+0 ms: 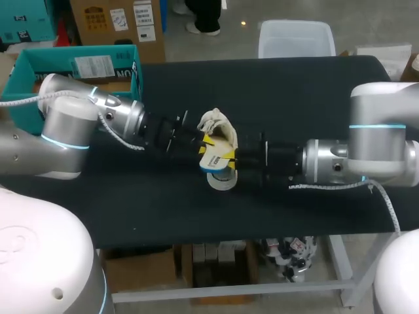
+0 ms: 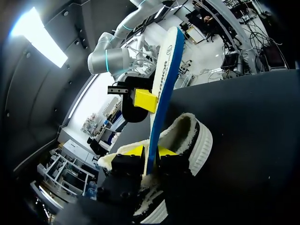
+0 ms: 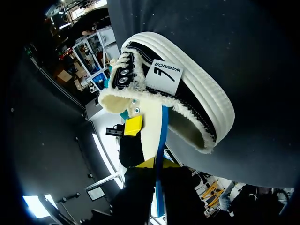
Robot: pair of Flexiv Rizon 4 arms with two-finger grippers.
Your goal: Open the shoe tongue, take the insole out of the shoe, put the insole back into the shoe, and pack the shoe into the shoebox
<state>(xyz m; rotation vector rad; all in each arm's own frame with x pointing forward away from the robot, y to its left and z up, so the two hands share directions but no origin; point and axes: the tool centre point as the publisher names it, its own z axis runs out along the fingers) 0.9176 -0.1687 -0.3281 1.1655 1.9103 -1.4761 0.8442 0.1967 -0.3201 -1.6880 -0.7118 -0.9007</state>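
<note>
My left arm point(image 1: 65, 124) and right arm point(image 1: 380, 137) meet over the middle of the table point(image 1: 314, 98), with the shoe point(image 3: 201, 98) right under them. The insole point(image 2: 164, 70) stands on edge at its fleecy opening. My left gripper point(image 2: 151, 151) opens around it near the shoe and my right gripper point(image 3: 158, 163) clamps it further along, I guess so it can't flop.

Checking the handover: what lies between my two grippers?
The white insole with a blue edge spans between them, held in the right gripper, with the left gripper loose around it; the left wrist view shows it.
</note>
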